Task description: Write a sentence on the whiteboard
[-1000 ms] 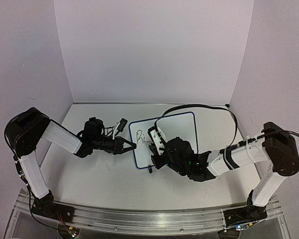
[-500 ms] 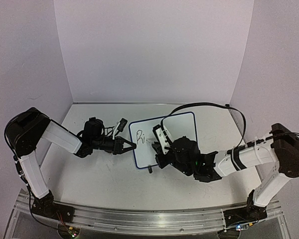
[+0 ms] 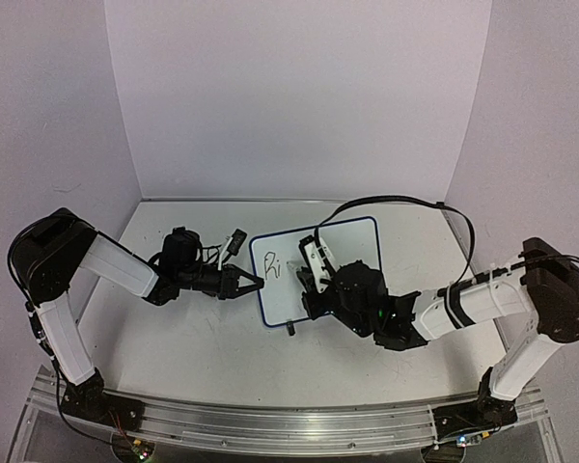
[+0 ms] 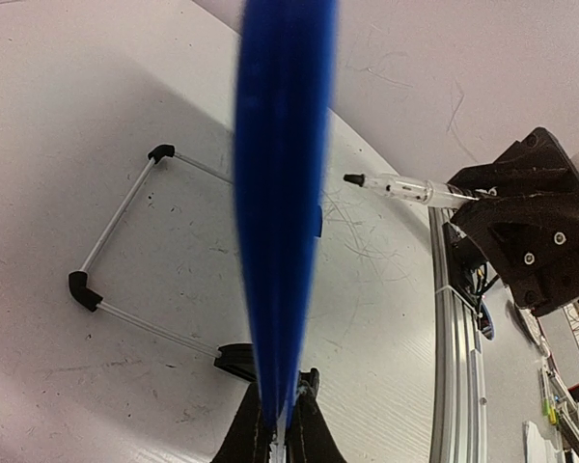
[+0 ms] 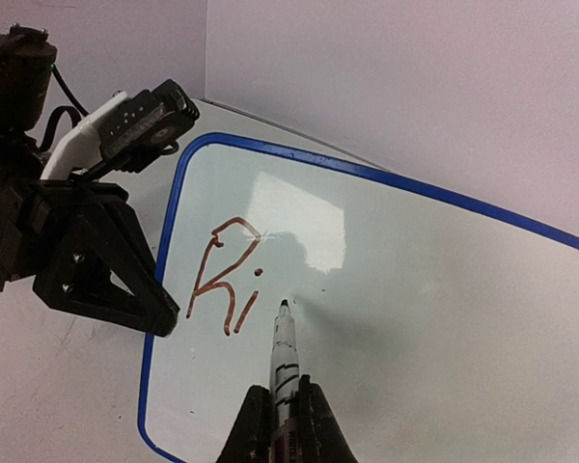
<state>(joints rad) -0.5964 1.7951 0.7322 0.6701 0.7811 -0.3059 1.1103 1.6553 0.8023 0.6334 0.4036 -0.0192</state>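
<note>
The left gripper is pressed shut on the thin blue rim at the left edge of the glossy whiteboard. The right gripper pinches a slim clear-barrelled marker, its dark tip at the board just beyond the fingers. Left of the tip, the sentence reads only "Ri" in reddish strokes; to the right the board is blank. A thin wire stand rests on the scuffed table.

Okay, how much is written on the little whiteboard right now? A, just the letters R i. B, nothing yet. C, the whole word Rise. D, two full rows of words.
A: the right wrist view shows only the letters Ri on the whiteboard, with the marker tip poised just right of the i.
</note>
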